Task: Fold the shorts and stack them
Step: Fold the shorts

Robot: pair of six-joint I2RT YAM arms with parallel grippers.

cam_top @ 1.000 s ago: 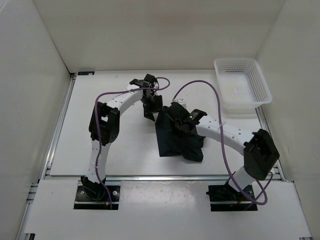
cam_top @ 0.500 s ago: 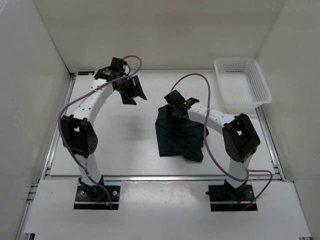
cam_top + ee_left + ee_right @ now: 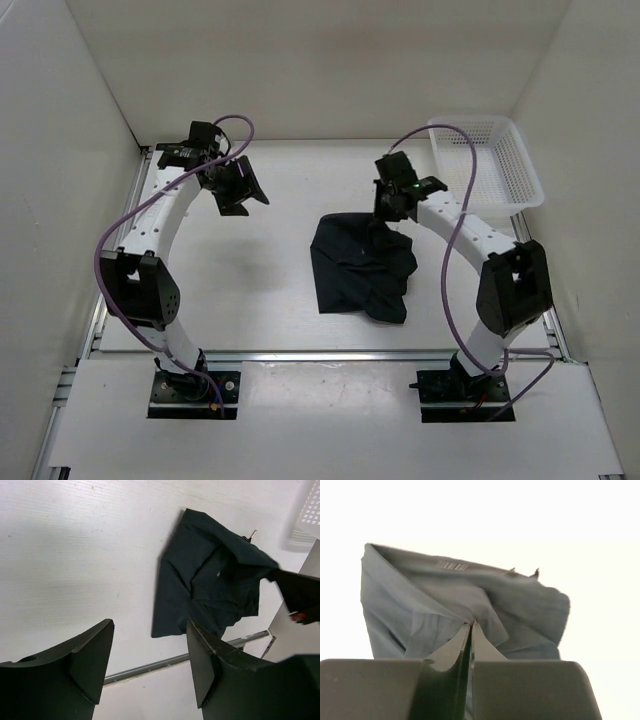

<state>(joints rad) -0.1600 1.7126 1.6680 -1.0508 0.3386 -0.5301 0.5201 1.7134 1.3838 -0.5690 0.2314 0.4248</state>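
Top external view: the dark navy shorts (image 3: 355, 275) lie in a bunched, roughly folded heap on the white surface (image 3: 250, 290), right of centre. Their near edge is just short of the metal rail (image 3: 330, 355) along the front. The fabric is creased, and one lobe sticks out at the near right corner.

At the heap's far right edge the right fingers (image 3: 386, 225) come down onto the cloth. They are pressed together and pinch a bit of the shorts, and the fabric peaks up toward them there. Right wrist view: the two fingers meet with no gap, and cloth gathers into folds at their tips. A small barcode-like label (image 3: 451, 566) shows on the far part of the shorts.

Left wrist view: the left fingers (image 3: 85, 660) are spread wide above bare surface, well apart from the shorts. This view also shows the cloth drawn to a point at the right arm's tip. From above, the left fingers hang over the far left part of the surface.

The white mesh basket (image 3: 520, 175) sits in the far right corner, apart from the shorts.
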